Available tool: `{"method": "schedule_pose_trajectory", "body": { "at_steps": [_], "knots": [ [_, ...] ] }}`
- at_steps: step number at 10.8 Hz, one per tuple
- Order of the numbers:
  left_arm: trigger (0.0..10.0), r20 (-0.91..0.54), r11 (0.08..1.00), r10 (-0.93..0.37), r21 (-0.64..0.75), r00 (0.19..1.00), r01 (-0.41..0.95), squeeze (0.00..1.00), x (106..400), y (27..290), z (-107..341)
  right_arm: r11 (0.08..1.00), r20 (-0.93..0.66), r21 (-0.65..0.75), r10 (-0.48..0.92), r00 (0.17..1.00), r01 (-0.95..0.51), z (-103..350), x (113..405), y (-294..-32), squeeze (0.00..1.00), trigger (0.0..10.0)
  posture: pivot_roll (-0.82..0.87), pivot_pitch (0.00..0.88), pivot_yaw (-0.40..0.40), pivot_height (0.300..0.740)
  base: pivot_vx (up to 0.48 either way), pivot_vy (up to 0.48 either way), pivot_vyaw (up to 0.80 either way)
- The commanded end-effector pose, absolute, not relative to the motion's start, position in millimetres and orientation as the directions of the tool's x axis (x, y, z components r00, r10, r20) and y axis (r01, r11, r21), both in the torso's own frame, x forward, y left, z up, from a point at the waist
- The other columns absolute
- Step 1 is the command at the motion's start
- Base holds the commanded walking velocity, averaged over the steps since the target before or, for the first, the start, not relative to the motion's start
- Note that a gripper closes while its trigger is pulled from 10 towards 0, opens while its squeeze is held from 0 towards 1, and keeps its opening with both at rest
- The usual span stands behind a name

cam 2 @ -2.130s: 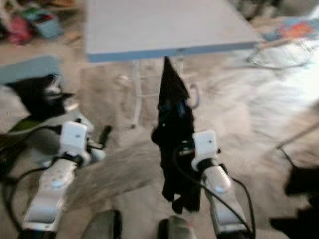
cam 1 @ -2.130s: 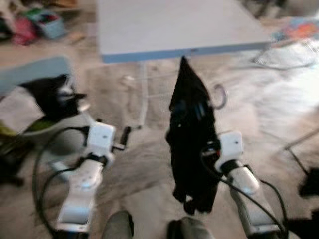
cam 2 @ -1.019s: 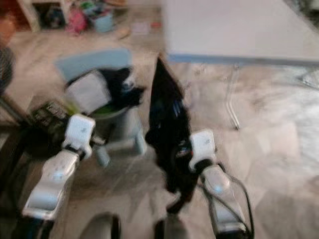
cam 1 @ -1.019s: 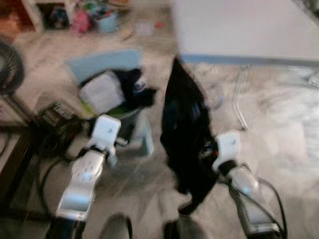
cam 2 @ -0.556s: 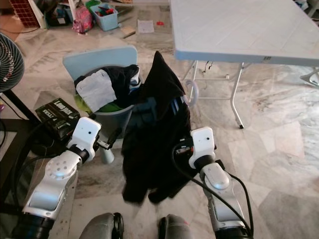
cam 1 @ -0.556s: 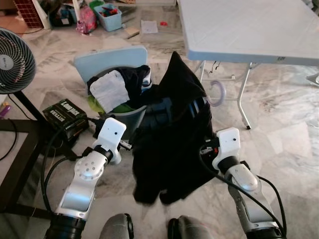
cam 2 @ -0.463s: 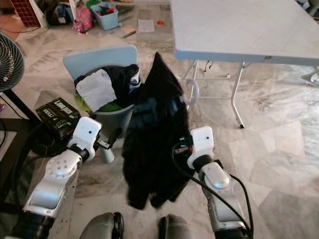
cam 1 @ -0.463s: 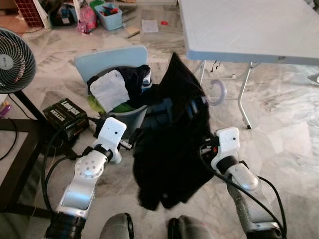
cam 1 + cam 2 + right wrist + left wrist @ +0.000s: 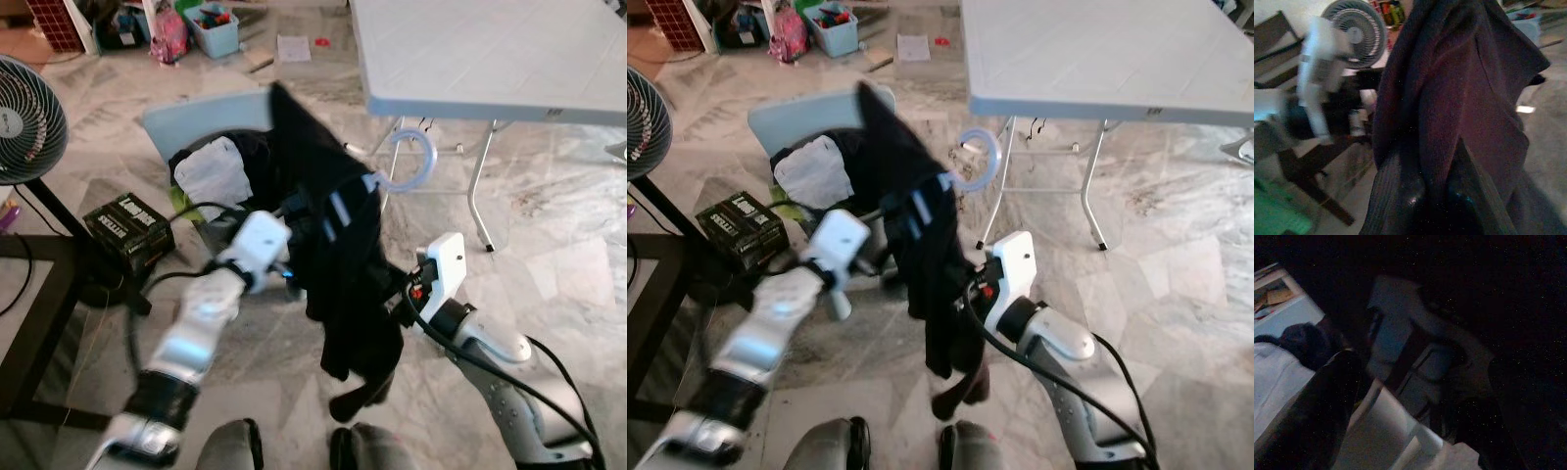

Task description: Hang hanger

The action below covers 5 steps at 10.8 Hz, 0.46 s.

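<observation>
A black garment (image 9: 323, 225) hangs on a hanger whose pale lilac hook (image 9: 416, 162) sticks out toward the table edge. It is held up in front of me, over the marble floor. My right gripper (image 9: 400, 294) is at the garment's right side, low down. In the right wrist view its fingers (image 9: 1415, 205) are shut on the dark cloth (image 9: 1459, 98). My left gripper (image 9: 294, 272) is pressed into the garment's left side. The left wrist view is very dark and shows cloth (image 9: 1400, 333) close up.
A grey folding table (image 9: 470, 59) stands ahead on the right, with its metal legs (image 9: 480, 196) behind the hook. A pale blue laundry basket (image 9: 211, 113) of clothes is behind the garment. A fan (image 9: 29, 117), a black box (image 9: 127, 225) and a dark frame (image 9: 39, 294) are on the left.
My left arm has swung in from the left to the garment. The garment and hanger have moved up and left, and the hook now sits higher. My right forearm has tilted.
</observation>
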State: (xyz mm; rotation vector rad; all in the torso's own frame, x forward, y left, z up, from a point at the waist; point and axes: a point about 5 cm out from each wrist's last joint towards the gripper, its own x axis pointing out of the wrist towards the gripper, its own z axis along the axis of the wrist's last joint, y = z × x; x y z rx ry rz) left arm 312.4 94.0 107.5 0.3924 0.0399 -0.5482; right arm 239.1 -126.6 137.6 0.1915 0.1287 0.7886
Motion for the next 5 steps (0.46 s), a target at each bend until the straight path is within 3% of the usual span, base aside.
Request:
{"method": "schedule_pose_trajectory", "body": {
  "at_steps": [1, 3, 5],
  "knots": [
    [10.0, -0.146, 0.759, -0.531, 0.356, 0.835, 0.545, 0.0, 314, 85, 106, 0.624, 0.034, 0.189, 0.768, 0.64, -0.759, 159, 237, -117, 0.0, 10.0, -0.1, 0.124, -0.04, 0.74, 0.0, 0.0, 0.0],
    [10.0, -0.139, 0.751, -0.557, 0.337, 0.819, 0.568, 0.0, 320, 69, 107, 0.608, 0.064, 0.133, 0.783, 0.619, -0.783, 170, 242, -110, 0.0, 10.0, -0.11, 0.123, -0.043, 0.74, 0.0, 0.0, 0.0],
    [10.0, -0.119, 0.742, -0.59, 0.308, 0.798, 0.595, 0.0, 322, 55, 109, 0.709, 0.1, -0.054, 0.704, 0.703, -0.703, 181, 265, -110, 0.0, 10.0, -0.12, 0.123, -0.043, 0.74, 0.0, 0.0, 0.0]
  ]
}}
